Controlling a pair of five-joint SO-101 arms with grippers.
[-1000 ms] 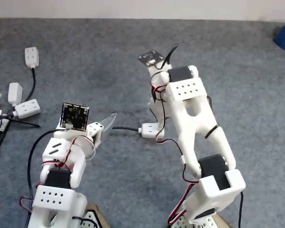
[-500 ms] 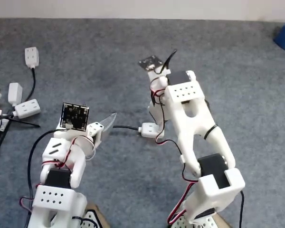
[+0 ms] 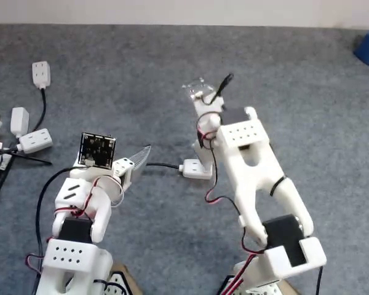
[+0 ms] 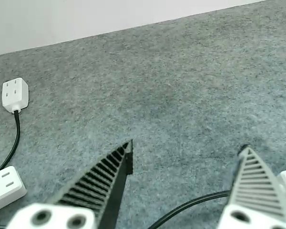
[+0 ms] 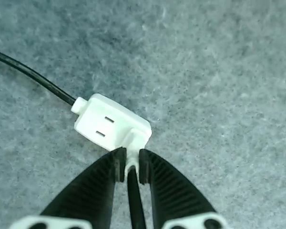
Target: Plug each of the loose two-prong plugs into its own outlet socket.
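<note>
A white two-prong plug (image 5: 132, 144) (its black cord runs back between the fingers) is clamped in the right tool (image 5: 130, 154). Its front touches the end of a white outlet socket (image 5: 109, 126), whose two slots face up. In the high view that socket is found at the centre of the grey table (image 3: 111, 92). The left tool (image 4: 187, 147) is held apart at its 9 o'clock, and spare sockets (image 3: 35, 140) are seen at the table's 9 o'clock edge.

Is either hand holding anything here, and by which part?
The right hand grips the plug by its neck, where the cord leaves. The left hand is open and empty.
</note>
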